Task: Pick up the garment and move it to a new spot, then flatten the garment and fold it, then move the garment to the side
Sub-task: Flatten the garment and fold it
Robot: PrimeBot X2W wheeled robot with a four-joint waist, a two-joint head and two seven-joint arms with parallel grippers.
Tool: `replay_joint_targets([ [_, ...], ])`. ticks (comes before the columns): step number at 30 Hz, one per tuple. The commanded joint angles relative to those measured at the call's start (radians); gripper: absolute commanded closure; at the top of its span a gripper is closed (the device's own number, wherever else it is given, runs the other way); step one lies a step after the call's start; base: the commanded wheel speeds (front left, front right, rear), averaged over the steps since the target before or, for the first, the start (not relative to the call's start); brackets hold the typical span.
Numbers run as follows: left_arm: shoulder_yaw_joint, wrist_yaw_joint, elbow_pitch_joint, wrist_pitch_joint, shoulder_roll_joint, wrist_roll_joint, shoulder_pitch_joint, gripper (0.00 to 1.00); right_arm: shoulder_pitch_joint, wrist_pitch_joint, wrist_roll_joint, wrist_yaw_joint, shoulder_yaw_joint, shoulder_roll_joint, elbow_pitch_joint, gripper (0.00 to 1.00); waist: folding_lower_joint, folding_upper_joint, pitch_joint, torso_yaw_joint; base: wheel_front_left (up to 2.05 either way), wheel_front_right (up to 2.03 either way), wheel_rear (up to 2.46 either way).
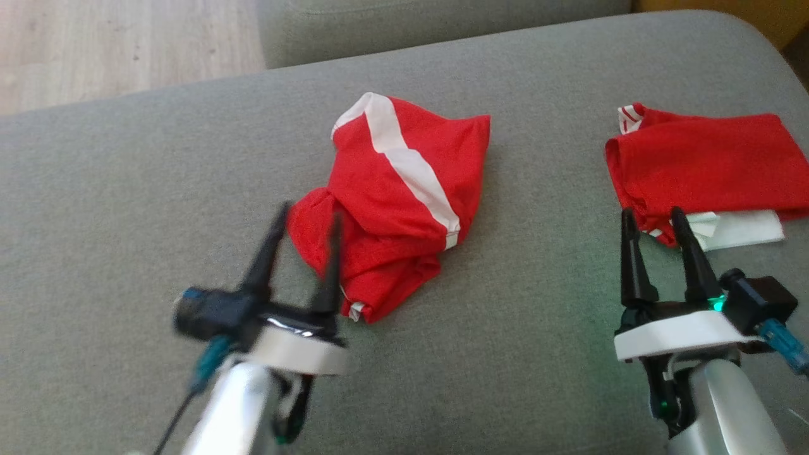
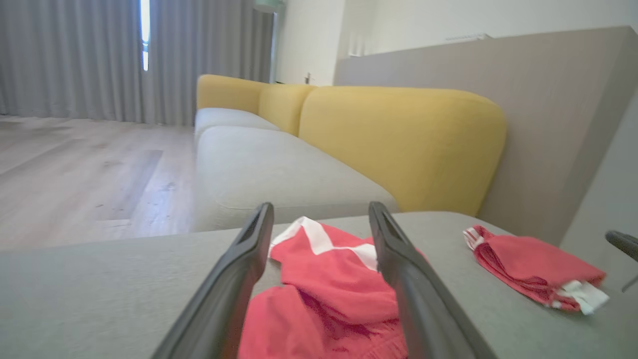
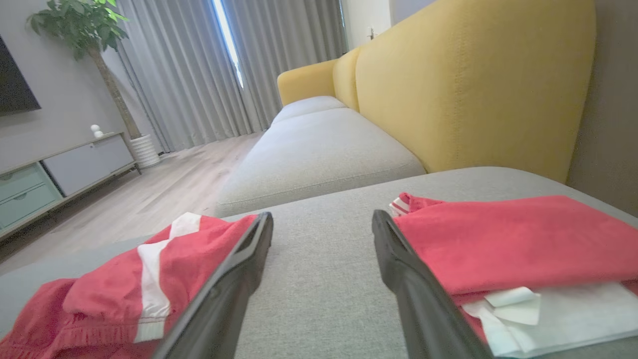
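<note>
The garment (image 1: pixel 398 202) lies crumpled on the cushion (image 1: pixel 126 189). It looks soft, light and floppy, so pinch a bunched near edge. Your left gripper (image 1: pixel 311 213) hovers there, wide open and empty. Your right gripper (image 1: pixel 652 215), likewise open and empty, is near the folded pile (image 1: pixel 701 158).

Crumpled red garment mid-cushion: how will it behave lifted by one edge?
Likely floppy: the crumpled red garment lies in soft bunched folds, so it should drape and unfurl. Probably light, thin fabric. Pushed, it would likely bunch rather than slide on the woven grey cushion.
</note>
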Motion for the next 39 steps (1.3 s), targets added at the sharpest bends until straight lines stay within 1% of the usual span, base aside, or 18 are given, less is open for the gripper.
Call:
replay_joint_targets([
  [1, -0.016, -0.008, -0.007, -0.005, 0.004, 0.017, -0.082, 0.0, -0.04, -0.011, -0.008, -0.001, 0.011, 0.0, -0.029, 0.0, 0.0, -0.0001, 0.011, -0.009, 0.0, 0.0, 0.0],
  [4, -0.122, -0.016, 0.059, 0.011, 0.004, 0.031, -0.148, 0.0, -0.04, -0.011, -0.005, -0.001, 0.003, 0.0, -0.014, 0.0, 0.0, -0.0001, 0.024, -0.022, 0.0, 0.0, 0.0],
  [7, -0.223, -0.013, 0.128, 0.077, 0.004, 0.029, -0.208, 0.0, -0.047, -0.011, -0.001, -0.001, 0.012, 0.0, -0.003, 0.0, 0.0, -0.0001, 0.036, -0.041, 0.0, 0.0, 0.0],
  [9, -0.277, 0.001, 0.168, 0.121, 0.004, 0.025, -0.24, 0.0, -0.054, -0.011, 0.005, -0.001, 0.02, 0.0, 0.002, 0.0, 0.0, -0.0001, 0.045, -0.056, 0.0, 0.0, 0.0],
  [12, -0.336, 0.036, 0.223, 0.173, 0.004, 0.018, -0.278, 0.0, -0.061, -0.011, 0.018, -0.001, 0.029, 0.0, 0.007, 0.0, 0.0, -0.0001, 0.056, -0.077, 0.0, 0.0, 0.0],
  [17, -0.391, 0.098, 0.314, 0.206, 0.004, 0.039, -0.333, 0.0, -0.07, -0.011, 0.042, -0.001, 0.043, 0.0, 0.017, 0.0, 0.0, -0.0001, 0.076, -0.109, 0.0, 0.0, 0.0],
  [23, -0.415, 0.174, 0.409, 0.191, 0.006, 0.096, -0.384, 0.0, -0.074, -0.011, 0.061, -0.001, 0.054, 0.0, 0.021, 0.0, 0.0, -0.0001, 0.088, -0.135, 0.0, 0.0, 0.0],
  [26, -0.421, 0.197, 0.445, 0.193, 0.008, 0.112, -0.402, 0.0, -0.075, -0.011, 0.067, -0.001, 0.058, 0.0, 0.021, 0.0, 0.0, -0.0001, 0.091, -0.141, 0.0, 0.0, 0.0],
  [29, -0.424, 0.206, 0.473, 0.197, 0.008, 0.116, -0.419, 0.0, -0.076, -0.011, 0.07, -0.001, 0.06, 0.0, 0.021, 0.0, 0.0, -0.0001, 0.095, -0.142, 0.0, 0.0, 0.0],
  [30, -0.425, 0.207, 0.481, 0.199, 0.008, 0.116, -0.424, 0.09, -0.077, -0.011, 0.071, -0.001, 0.06, 0.0, 0.022, 0.0, 0.0, -0.0001, 0.096, -0.142, 0.0, 0.0, 0.0],
  [31, -0.425, 0.206, 0.489, 0.2, 0.008, 0.115, -0.429, 0.53, -0.078, -0.011, 0.072, -0.001, 0.06, 0.0, 0.022, 0.0, 0.0, -0.0001, 0.097, -0.141, 0.0, 0.0, 0.0],
  [32, -0.425, 0.206, 0.495, 0.199, 0.008, 0.113, -0.433, 0.93, -0.078, -0.011, 0.073, -0.001, 0.06, 0.0, 0.023, 0.0, 0.0, -0.0001, 0.097, -0.14, 0.0, 0.0, 0.0],
  [33, -0.422, 0.205, 0.499, 0.195, 0.008, 0.109, -0.437, 1.0, -0.079, -0.011, 0.075, -0.001, 0.061, 0.0, 0.023, 0.0, 0.0, -0.0001, 0.098, -0.138, 0.0, 0.0, 0.0],
  [39, -0.396, 0.204, 0.488, 0.139, 0.007, 0.073, -0.455, 1.0, -0.077, -0.011, 0.072, -0.001, 0.065, 0.0, 0.03, 0.0, 0.0, -0.0001, 0.089, -0.122, 0.0, 0.0, 0.0],
])
